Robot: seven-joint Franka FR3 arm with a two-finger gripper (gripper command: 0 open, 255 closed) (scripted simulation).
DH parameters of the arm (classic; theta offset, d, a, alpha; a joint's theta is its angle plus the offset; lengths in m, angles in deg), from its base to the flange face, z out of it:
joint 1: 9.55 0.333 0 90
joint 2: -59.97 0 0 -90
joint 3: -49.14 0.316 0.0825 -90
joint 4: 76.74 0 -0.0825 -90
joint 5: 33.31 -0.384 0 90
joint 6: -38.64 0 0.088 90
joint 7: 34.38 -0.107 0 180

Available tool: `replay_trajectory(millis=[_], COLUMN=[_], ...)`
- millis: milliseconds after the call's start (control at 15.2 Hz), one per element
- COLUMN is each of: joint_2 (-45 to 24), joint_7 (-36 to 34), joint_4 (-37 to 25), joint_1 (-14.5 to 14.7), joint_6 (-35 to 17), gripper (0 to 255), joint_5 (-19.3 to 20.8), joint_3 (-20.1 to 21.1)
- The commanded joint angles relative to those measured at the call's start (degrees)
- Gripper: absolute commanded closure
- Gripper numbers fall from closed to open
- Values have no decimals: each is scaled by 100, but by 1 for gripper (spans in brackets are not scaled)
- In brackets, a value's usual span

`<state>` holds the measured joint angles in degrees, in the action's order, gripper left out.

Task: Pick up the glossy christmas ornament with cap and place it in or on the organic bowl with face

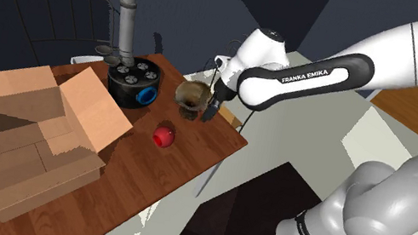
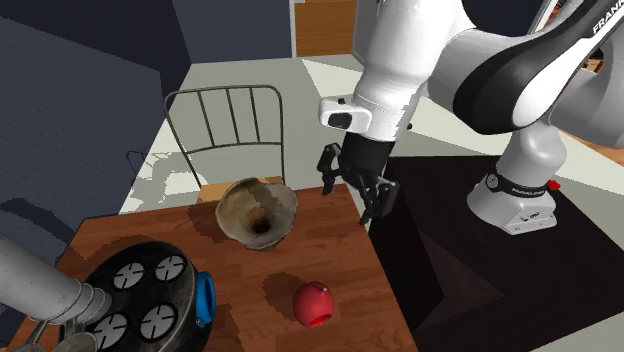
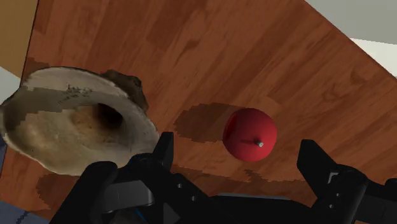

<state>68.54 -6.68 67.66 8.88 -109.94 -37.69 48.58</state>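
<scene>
While the pincer [image 2: 348, 200] hangs wide open above the bench [image 2: 250, 275], the red ornament [image 2: 312, 303] lies ungrasped.
It sits on the wood near the brownish bowl [image 2: 255, 210], apart from it, below the spread fingers [image 3: 164, 147] and touching neither.

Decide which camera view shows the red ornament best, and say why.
The wrist view: the red ornament is close, unobstructed, its small silver cap visible, on the table beside the bowl. The shoulder and second exterior views show it from farther off, cap unclear.
</scene>
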Motion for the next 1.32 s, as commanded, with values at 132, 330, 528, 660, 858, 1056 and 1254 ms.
replay_trajectory(millis=[132, 330, 528, 660, 858, 1056, 1254], joint_2=[-719, -1277, -1665, -1842, -2110, -2342, -2342], joint_7=[810, 1477, 1963, 2000, 2056, 2099, 2099], joint_4=[-179, -414, -605, -659, -750, -837, -836], joint_1=[280, 424, 446, 438, 429, 415, 415], joint_6=[-737, -1189, -1475, -1599, -1778, -1926, -1926], gripper=[0, 0, 0, 0, 0, 0, 0], joint_5=[-434, -841, -1129, -1173, -1236, -1283, -1283], joint_3=[73, 223, 414, 444, 486, 525, 526])
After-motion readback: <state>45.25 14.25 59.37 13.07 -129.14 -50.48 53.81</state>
